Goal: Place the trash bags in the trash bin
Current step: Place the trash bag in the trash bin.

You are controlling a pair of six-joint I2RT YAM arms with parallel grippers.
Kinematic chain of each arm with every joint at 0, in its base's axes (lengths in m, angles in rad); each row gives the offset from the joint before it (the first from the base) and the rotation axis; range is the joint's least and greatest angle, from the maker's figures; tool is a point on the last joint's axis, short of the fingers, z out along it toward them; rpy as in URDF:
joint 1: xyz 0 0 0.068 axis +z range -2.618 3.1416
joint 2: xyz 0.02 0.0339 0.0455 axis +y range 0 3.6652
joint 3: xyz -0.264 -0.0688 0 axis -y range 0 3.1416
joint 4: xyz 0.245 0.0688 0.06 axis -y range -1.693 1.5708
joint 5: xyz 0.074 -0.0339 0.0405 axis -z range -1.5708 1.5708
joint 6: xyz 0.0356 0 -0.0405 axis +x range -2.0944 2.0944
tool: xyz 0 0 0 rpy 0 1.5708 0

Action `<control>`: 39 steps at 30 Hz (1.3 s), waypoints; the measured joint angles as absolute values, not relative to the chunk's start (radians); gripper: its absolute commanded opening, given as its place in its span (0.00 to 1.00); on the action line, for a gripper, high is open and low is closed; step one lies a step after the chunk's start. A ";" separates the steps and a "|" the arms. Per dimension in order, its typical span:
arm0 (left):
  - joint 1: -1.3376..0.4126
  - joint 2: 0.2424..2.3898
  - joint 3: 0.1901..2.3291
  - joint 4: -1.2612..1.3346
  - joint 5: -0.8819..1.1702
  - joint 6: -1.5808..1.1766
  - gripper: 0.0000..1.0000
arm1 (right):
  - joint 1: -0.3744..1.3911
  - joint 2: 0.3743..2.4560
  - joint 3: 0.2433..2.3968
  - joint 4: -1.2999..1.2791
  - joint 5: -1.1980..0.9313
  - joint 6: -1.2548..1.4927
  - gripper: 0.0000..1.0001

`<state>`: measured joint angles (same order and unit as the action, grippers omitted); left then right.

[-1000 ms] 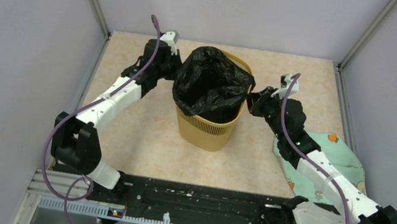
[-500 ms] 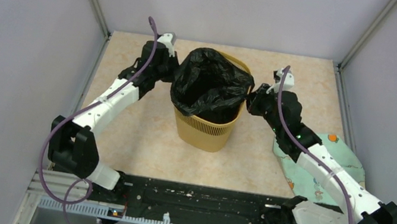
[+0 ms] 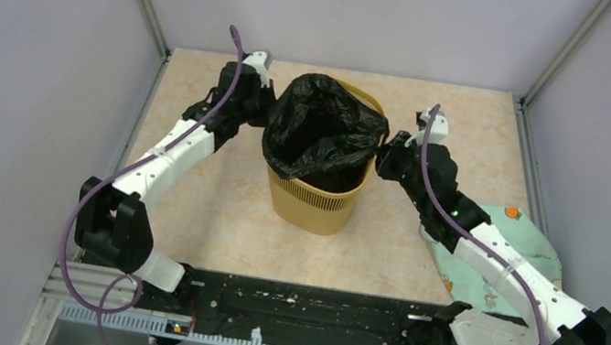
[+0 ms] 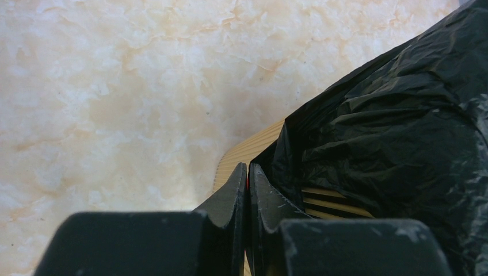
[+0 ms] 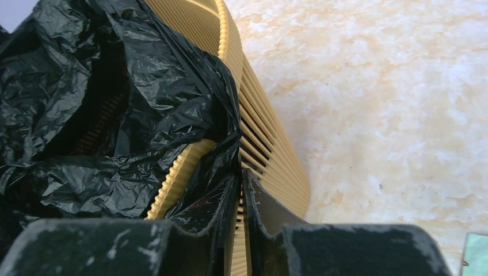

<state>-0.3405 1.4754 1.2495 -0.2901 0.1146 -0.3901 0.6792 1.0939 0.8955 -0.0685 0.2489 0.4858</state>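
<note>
Black bag still sits about where it did over the mouth of the yellow bin, as the left claw and right claw, each clamped on its edge, stay at about the same height. The lining is still bunched, with much of the rim bare.

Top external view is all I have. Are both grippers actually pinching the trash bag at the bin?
Observer: The left wrist view shows the left gripper shut on a taut edge of the trash bag, close against the trash bin.
Operator: And the right side?
Observer: The right wrist view shows the right gripper shut on a fold of the bag that is pulled over the bin's ribbed rim, with the slotted wall bare below.
</note>
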 measured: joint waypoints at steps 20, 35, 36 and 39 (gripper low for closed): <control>-0.299 1.623 1.396 -0.271 0.128 -0.379 0.13 | 0.782 1.097 0.906 -0.144 0.153 0.541 0.21; -0.284 1.725 1.488 -0.288 0.165 -0.378 0.17 | 0.834 1.102 0.949 -0.345 0.159 0.558 0.58; -0.284 1.718 1.478 -0.288 0.167 -0.379 0.17 | 0.836 1.100 0.957 -0.366 0.162 0.552 0.60; -0.283 1.691 1.450 -0.292 0.168 -0.378 0.18 | 0.838 1.090 0.975 -0.421 0.168 0.542 0.64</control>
